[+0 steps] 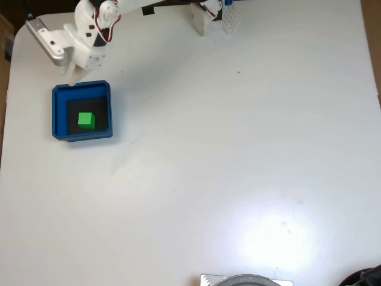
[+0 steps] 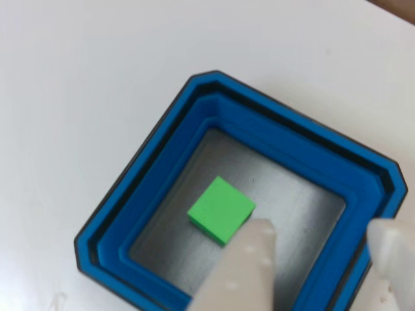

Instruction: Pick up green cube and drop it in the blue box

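Your gripper [image 2: 318,236] is hanging with its two white fingers [image 2: 243,272] spread apart and nothing between them. In the other view they are reaching in from the bottom edge, one finger over the floor of the blue box [image 2: 162,155] and just beside the green cube [image 2: 221,209], the second finger out over the box's right-hand wall.

In the fixed view, your gripper [image 1: 76,76] is pointing down at the far rim of the blue box [image 1: 58,113], with the white arm [image 1: 98,27] stretching away from the box toward the top edge of the picture.

The green cube [image 1: 86,120] is sitting on the box's dark floor, roughly in the middle and apart from all four walls. In the other view you are seeing it turned at an angle to the walls, lying flat and touching neither finger.

The box is resting on the white table [image 1: 238,167], and in the fixed view most of the tabletop is stretching away to the right of the box.
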Motion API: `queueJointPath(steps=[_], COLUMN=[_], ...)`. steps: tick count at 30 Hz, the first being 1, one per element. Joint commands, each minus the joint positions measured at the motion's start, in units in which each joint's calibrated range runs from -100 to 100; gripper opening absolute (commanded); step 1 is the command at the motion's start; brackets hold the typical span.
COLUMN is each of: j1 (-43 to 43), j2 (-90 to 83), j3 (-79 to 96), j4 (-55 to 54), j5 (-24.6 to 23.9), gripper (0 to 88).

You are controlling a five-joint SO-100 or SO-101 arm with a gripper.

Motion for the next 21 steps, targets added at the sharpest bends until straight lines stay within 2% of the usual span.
queueJointPath(steps=[1, 14, 21], j1=[0.3, -0.4, -0.5], j2=[-12.9, -40.8, -55.2], j3=[9.4, 40.7, 61.6], j4=[-0.8, -2.0, -14.4], j5=[0.2, 0.1, 0.1], gripper=[5.5, 2.1, 2.1])
